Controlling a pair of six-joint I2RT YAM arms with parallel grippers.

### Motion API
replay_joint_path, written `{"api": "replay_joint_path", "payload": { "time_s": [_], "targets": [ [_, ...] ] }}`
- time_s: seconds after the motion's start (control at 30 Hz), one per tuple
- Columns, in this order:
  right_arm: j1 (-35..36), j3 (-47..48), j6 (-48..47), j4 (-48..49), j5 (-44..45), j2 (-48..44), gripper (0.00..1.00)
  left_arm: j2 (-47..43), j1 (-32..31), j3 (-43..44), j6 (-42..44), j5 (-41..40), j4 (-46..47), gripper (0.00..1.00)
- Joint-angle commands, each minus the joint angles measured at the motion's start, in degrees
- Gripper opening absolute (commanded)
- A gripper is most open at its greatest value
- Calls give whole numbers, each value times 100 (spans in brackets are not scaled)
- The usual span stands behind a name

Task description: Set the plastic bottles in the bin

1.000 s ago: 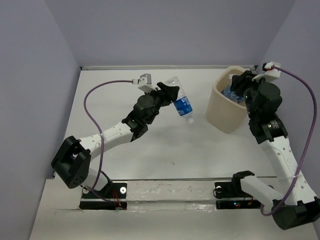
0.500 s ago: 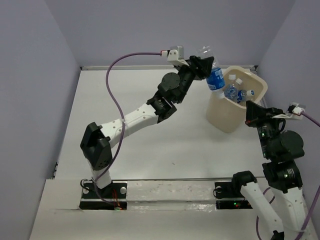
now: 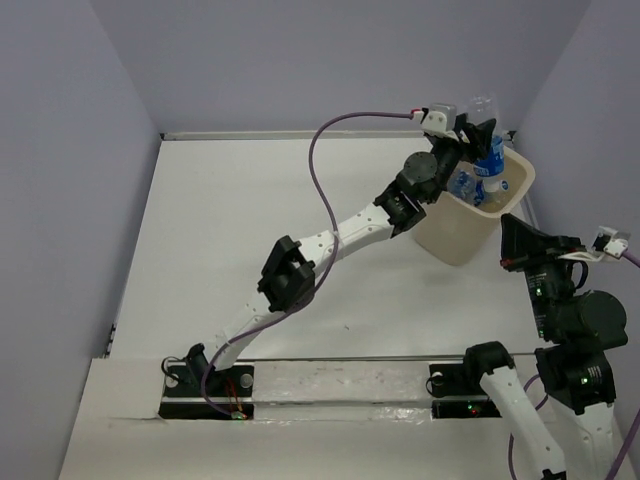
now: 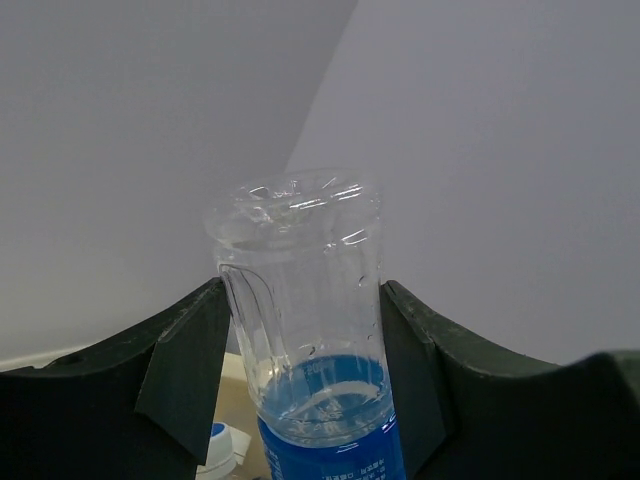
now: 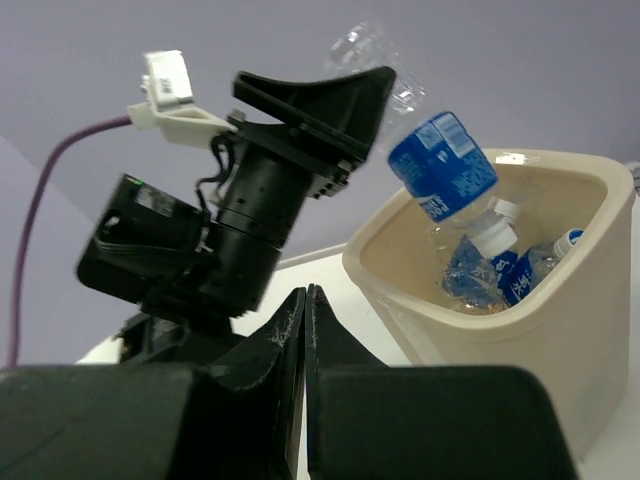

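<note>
My left gripper is shut on a clear plastic bottle with a blue label. It holds the bottle cap-down over the cream-beige bin at the far right of the table. In the right wrist view the held bottle has its white cap just inside the bin's rim, above several other bottles lying in the bin. In the left wrist view the bottle's base sticks up between both fingers. My right gripper is shut and empty, just near and right of the bin.
The left arm stretches diagonally across the white table with its purple cable looping above it. Lavender walls close in the back and both sides. The bin stands close to the right wall.
My left arm has swung right and far, carrying the bottle from above mid-table to over the bin. My right arm has pulled back from the bin toward the near right.
</note>
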Motion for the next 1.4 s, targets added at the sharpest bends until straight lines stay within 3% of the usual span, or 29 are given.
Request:
{"api": "replay_joint_path", "payload": {
  "time_s": [0.0,0.1,0.13,0.23,0.37,0.53,0.77,0.87,0.97,1.1,1.17,1.23,1.37],
  "targets": [
    [-1,129,-166,-43,-219,-281,6,411,-197,783,841,-126,861,44],
    [-1,68,-184,-114,-211,-343,6,509,-240,661,1024,23,1037,53],
    [-1,33,-175,-105,-210,-369,6,518,-258,591,1078,41,1047,70],
    [-1,-38,-114,-114,-280,-361,6,431,-398,433,1393,111,1178,99],
    [-1,-90,-26,-105,-395,-334,6,-68,-487,336,1518,365,1038,99],
    [-1,-187,-17,-114,-299,-475,6,-1123,-496,-524,1509,445,1003,99],
    [-1,-301,-17,-131,-307,-809,7,-3118,-434,-2709,1343,121,538,99],
    [-1,-275,1,-193,-386,-818,10,-4137,-355,-3819,825,-90,90,99],
    [-1,-266,44,-246,-553,-792,19,-5262,-329,-5286,324,-292,-218,99],
    [-1,-240,88,-272,-1053,-730,45,-7046,-329,-7228,-195,-732,-596,99],
    [-1,-249,62,-290,-1413,-730,54,-7635,-337,-8149,-624,-890,-1087,99],
    [-1,-301,-25,-351,-1764,-756,66,-8470,-337,-8845,-1046,-969,-1822,99],
    [-1,-468,-131,-711,-1977,-1037,90,-9745,-337,-9411,-1513,-1189,-3213,99]
  ]
}}
